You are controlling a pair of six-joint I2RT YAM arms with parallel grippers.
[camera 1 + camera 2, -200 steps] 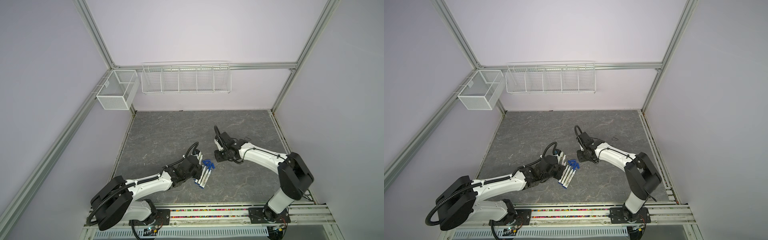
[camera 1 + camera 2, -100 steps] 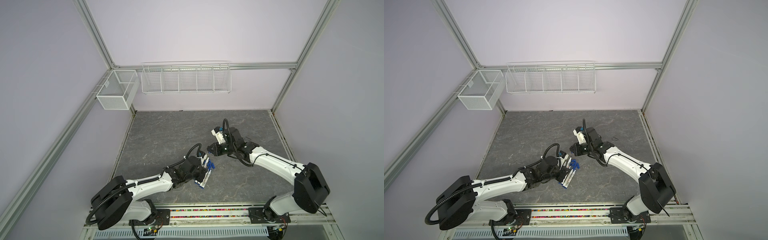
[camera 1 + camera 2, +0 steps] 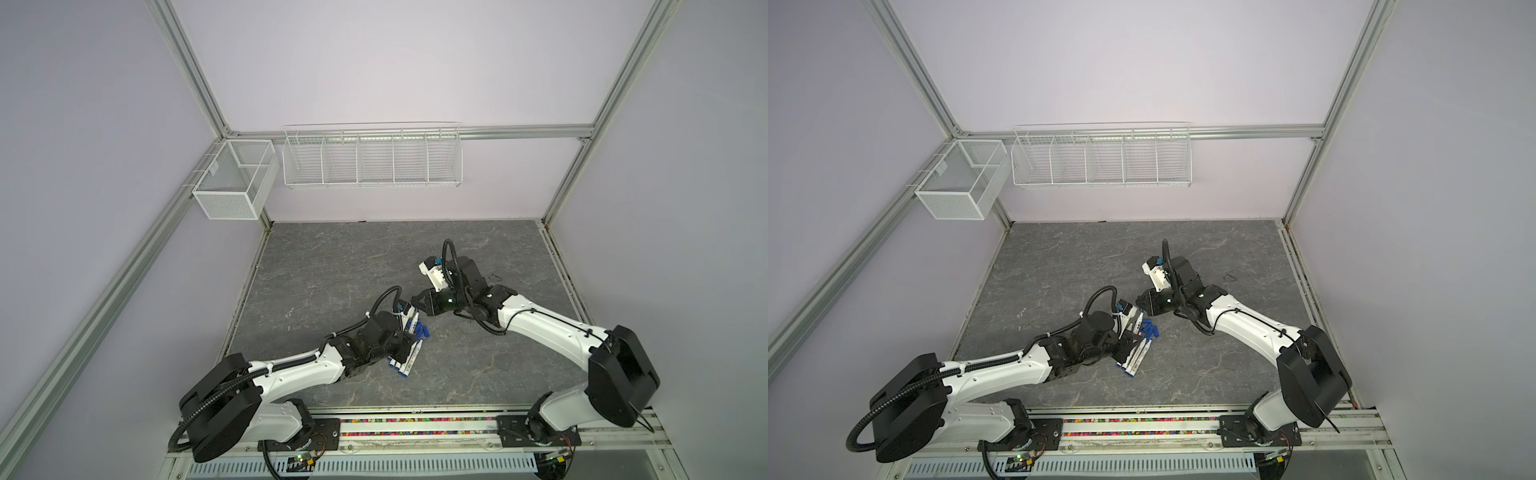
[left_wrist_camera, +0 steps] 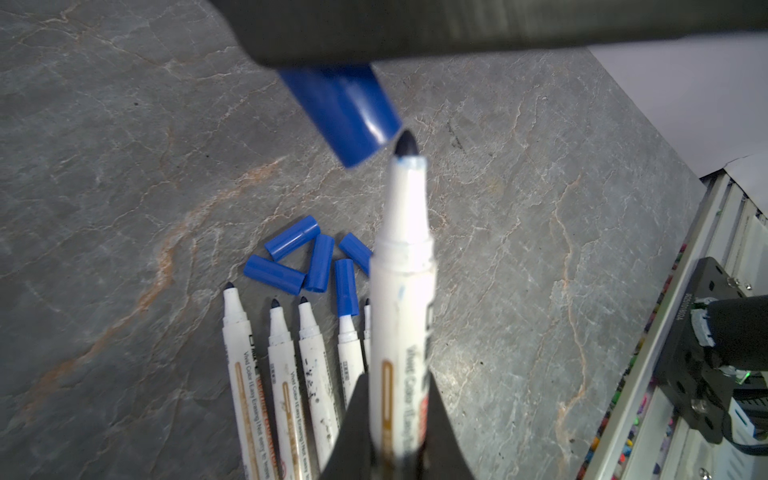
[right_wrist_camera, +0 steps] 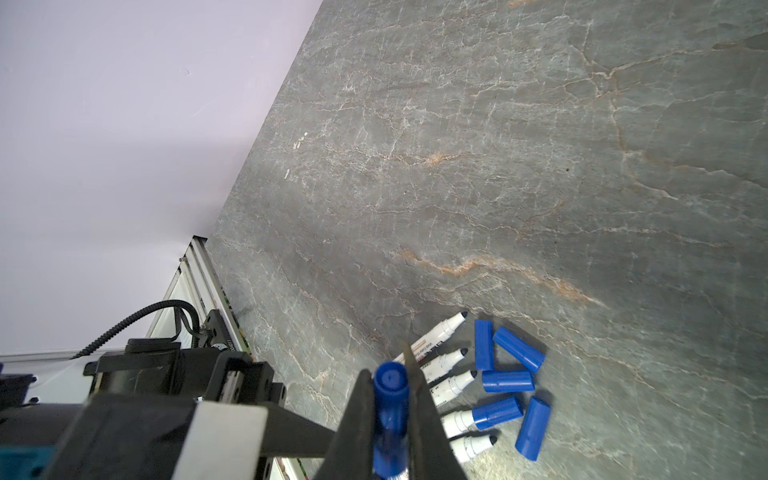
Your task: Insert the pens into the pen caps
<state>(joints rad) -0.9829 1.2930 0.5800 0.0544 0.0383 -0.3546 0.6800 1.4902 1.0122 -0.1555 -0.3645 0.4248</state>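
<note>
My left gripper (image 4: 398, 378) is shut on a white pen (image 4: 401, 291) whose dark tip points up at a blue pen cap (image 4: 345, 112). That cap (image 5: 390, 399) is clamped in my shut right gripper (image 5: 388, 374), and its open rim sits just beside the pen tip. In both top views the two grippers (image 3: 405, 338) (image 3: 417, 306) meet at the table's front middle. Below them several pens (image 4: 286, 374) lie in a row with loose caps (image 4: 293, 243) at their tips. One lying pen wears a cap (image 4: 346, 291).
The grey stone-patterned table (image 3: 353, 270) stretches back to the lilac wall. A white wire rack (image 3: 372, 156) and a mesh basket (image 3: 232, 183) hang up on the walls. A metal rail (image 3: 415, 428) runs along the front edge.
The right arm has swung its elbow out to the right and turned its wrist toward the left gripper. The left gripper has shifted slightly right over the pens. Little has moved in the last half second.
</note>
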